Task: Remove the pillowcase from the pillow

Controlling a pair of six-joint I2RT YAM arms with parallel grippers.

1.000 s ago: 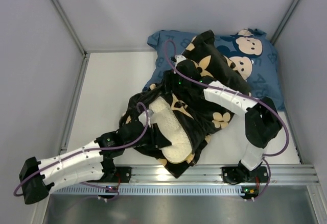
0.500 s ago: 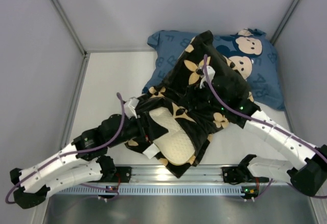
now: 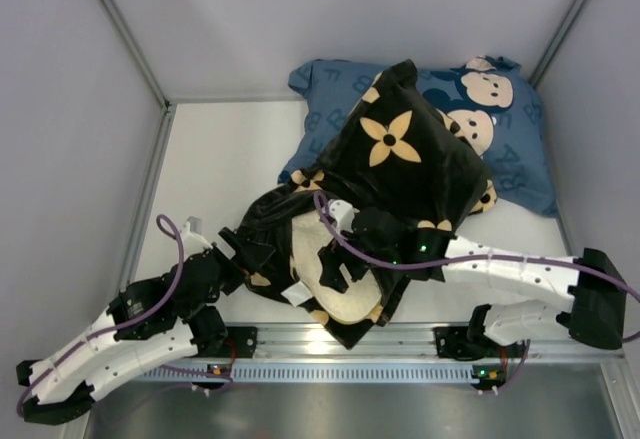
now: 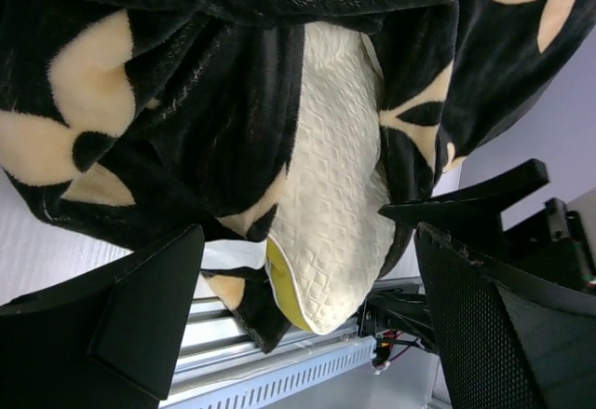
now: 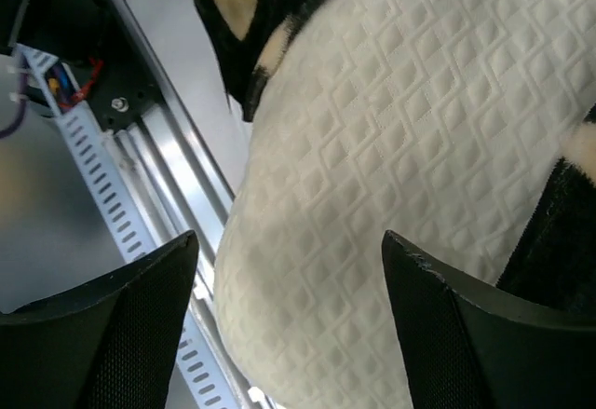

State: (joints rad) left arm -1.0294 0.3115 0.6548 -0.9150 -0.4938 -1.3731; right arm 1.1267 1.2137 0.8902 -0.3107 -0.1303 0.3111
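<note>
Pillow (image 3: pixel 352 299) lies diagonal, bare end toward the near rail (image 3: pixel 400 337), pillowcase (image 3: pixel 400 159) over its far end. I see both jaws open, empty.

Your left arm (image 3: pixel 130 324) raised, reaching in from the left, left gripper (image 3: pixel 252 249) jaws spread wide, your right arm (image 3: pixel 510 274) stretched leftward, right gripper (image 3: pixel 338 264) jaws parted, gripping nothing

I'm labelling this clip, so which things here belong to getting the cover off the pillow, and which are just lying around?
Part of the job: black flowered pillowcase; cream quilted pillow, partly inside it.
Just lying about: blue pillow with cartoon mice, at the back.
</note>
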